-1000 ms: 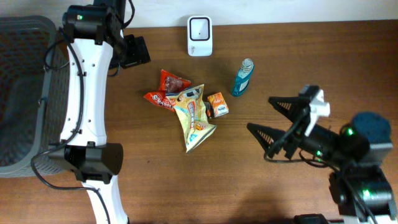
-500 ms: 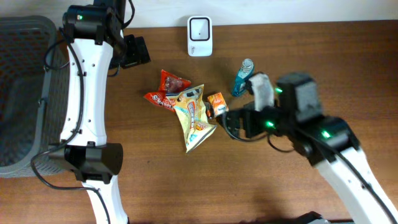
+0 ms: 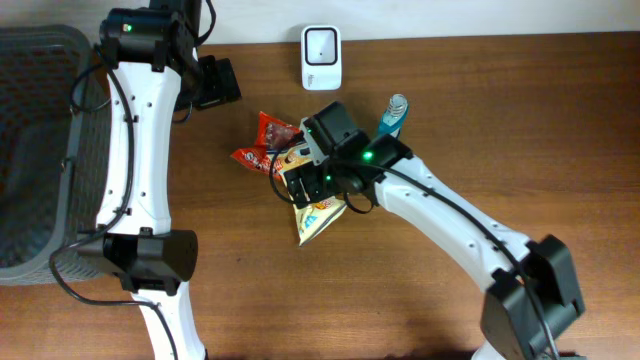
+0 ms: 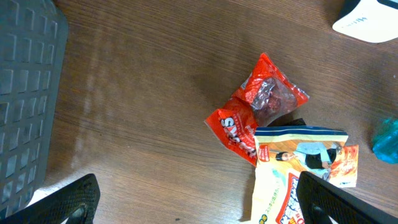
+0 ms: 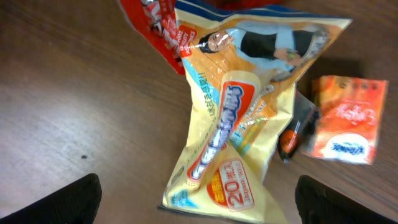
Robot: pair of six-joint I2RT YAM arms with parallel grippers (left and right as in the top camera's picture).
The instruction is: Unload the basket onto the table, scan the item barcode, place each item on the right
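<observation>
where the dark wood-grain desk (image 3: 250,300) is most crowded, near its middle, the right arm reaches across with its right fingers (image 5: 65,200) spread wide and empty above a yellow snack bag (image 5: 236,118). the bag is glossy crinkled film, flat-sealed along its top edge and pinched narrower towards the bottom, lying face up with printed figures and a red round price mark. at its upper left corner it overlaps one shiny red packet: one half with white lettering, and a clear-windowed half with something dark and lumpy inside. just to the right of the bag lies a small orange packet (image 5: 347,118), squarish and soft-looking, with a small dark object between the two that is too unclear to name. a blue bottle (image 3: 390,125) of translucent plastic with a pale cap rests near the right arm's wrist. the white scanner (image 3: 321,44), a smooth rounded rectangle with a dark window, stands at the far edge of the desk, well apart from the snack pile. the left fingers (image 4: 71,200) are likewise released, wide and empty, held high over the desk's left side beside a grey plastic lattice basket (image 3: 20,60).
</observation>
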